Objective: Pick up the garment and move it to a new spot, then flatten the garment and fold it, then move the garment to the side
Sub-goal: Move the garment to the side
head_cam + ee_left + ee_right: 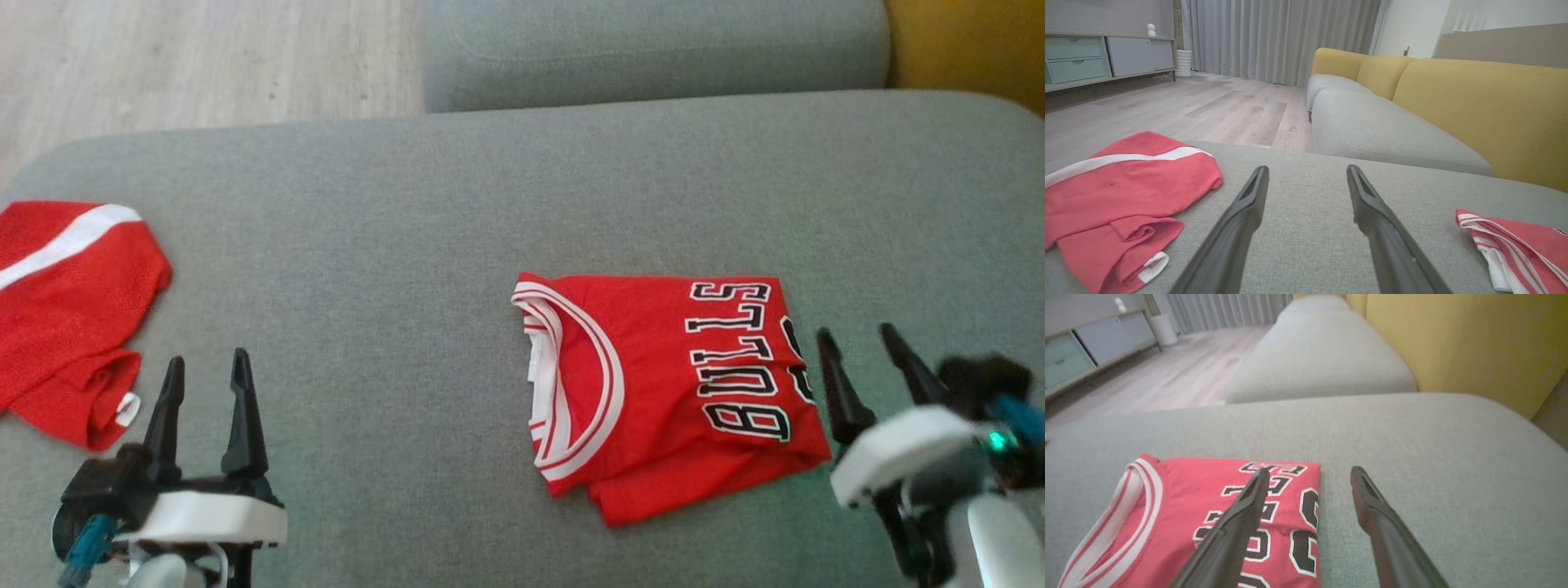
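A red jersey garment (661,384) with black BULLS lettering and white-striped trim lies folded on the grey sofa seat (408,245), right of centre. Its lettered edge shows in the right wrist view (1200,514), its striped edge in the left wrist view (1519,253). My right gripper (857,343) stands open just right of the garment's edge, nothing between its fingers; its left finger (1237,522) hovers over the lettering. My left gripper (208,371) stands open at the lower left, empty, over bare cushion (1306,196).
A second red garment with a white stripe (69,310) lies crumpled at the seat's left edge, also in the left wrist view (1122,192). Another grey seat cushion (653,49) lies beyond, with yellow backrests (1474,106) to the right and wooden floor (204,57) at far left.
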